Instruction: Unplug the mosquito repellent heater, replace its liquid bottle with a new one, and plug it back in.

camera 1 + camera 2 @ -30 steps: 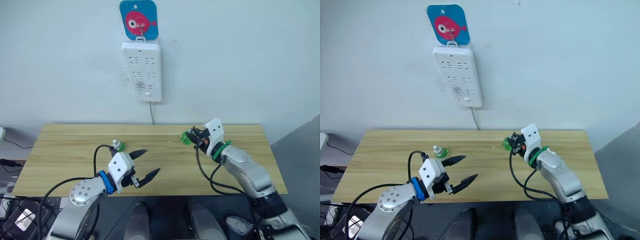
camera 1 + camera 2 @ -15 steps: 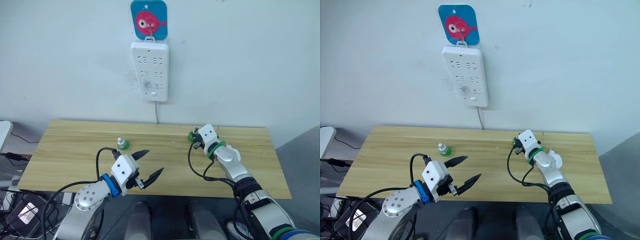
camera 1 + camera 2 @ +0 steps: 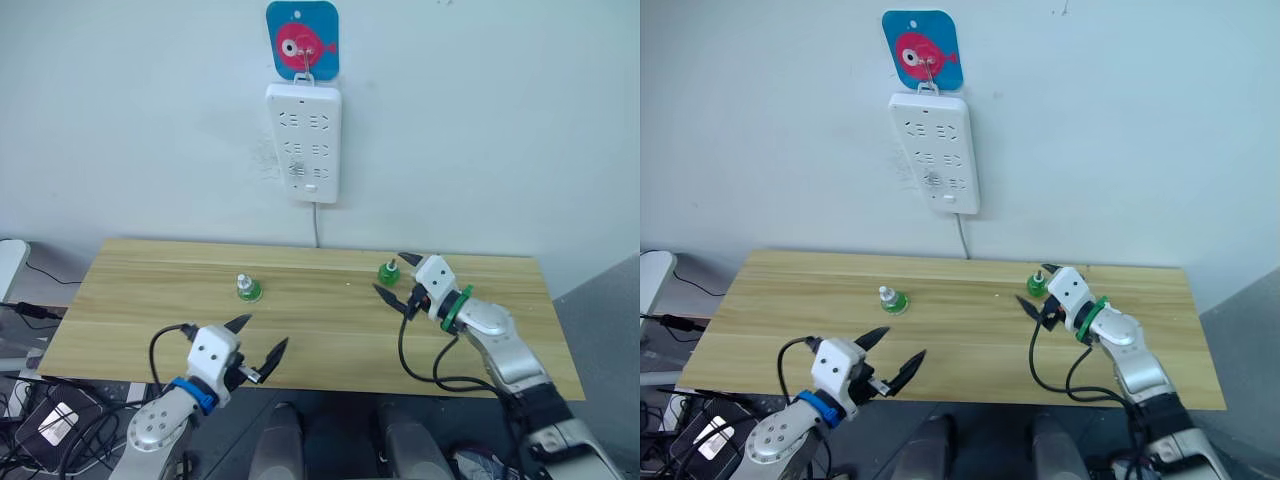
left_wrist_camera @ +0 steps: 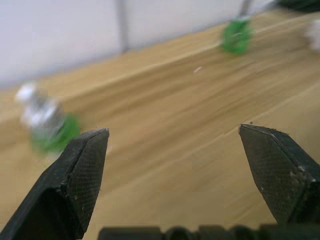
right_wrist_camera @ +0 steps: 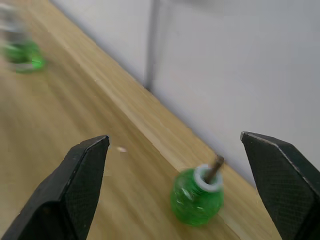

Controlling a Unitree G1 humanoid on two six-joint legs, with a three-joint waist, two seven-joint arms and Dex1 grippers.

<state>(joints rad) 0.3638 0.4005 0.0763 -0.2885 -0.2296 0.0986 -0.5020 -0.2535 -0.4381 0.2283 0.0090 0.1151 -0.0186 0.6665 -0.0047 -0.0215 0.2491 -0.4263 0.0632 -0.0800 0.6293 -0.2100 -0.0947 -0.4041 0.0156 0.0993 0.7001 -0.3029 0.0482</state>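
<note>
While both hands [image 3: 257, 336] [image 3: 397, 279] gape empty over two green bottles [image 3: 246, 288] [image 3: 389, 271] on the worktop [image 3: 320, 340], seemingly mid-swap, with no heater on the power strip [image 3: 304, 144].

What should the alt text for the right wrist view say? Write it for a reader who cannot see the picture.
A small green liquid bottle with a white collar and a dark wick stands upright on a wooden table near a pale wall, framed between the two open black fingers of the right gripper. A second green bottle stands farther along the table.
</note>
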